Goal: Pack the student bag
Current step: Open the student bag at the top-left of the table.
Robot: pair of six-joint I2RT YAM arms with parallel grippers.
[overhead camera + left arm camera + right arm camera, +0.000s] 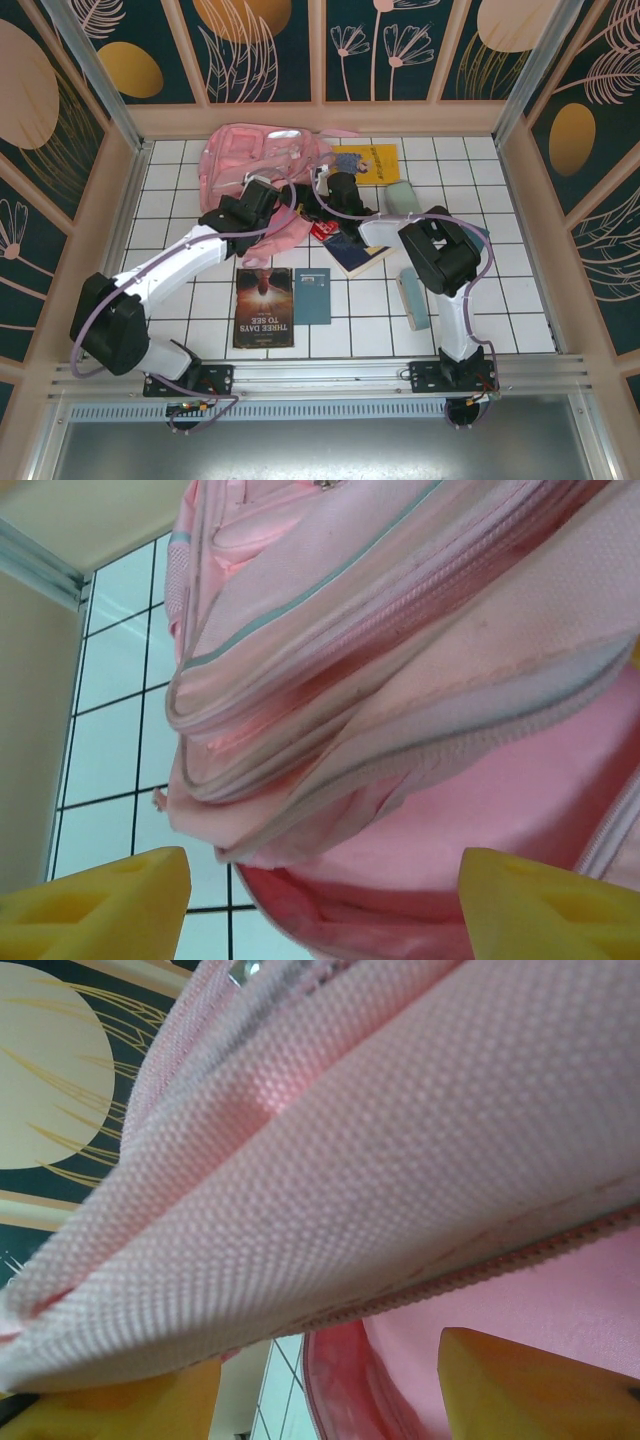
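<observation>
White-tiled tabletop [165, 190] — dark floral wall panels [262, 55] around, student bag [250, 160] near back.

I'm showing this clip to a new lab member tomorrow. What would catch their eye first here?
The big pink student bag sits at the far middle of the white-tiled table, with the left arm and right arm both reaching to its near edge. Next come the books on the tiles: a dark book titled Three Days to See beside a small teal book up front, and a yellow book right of the bag.
</observation>
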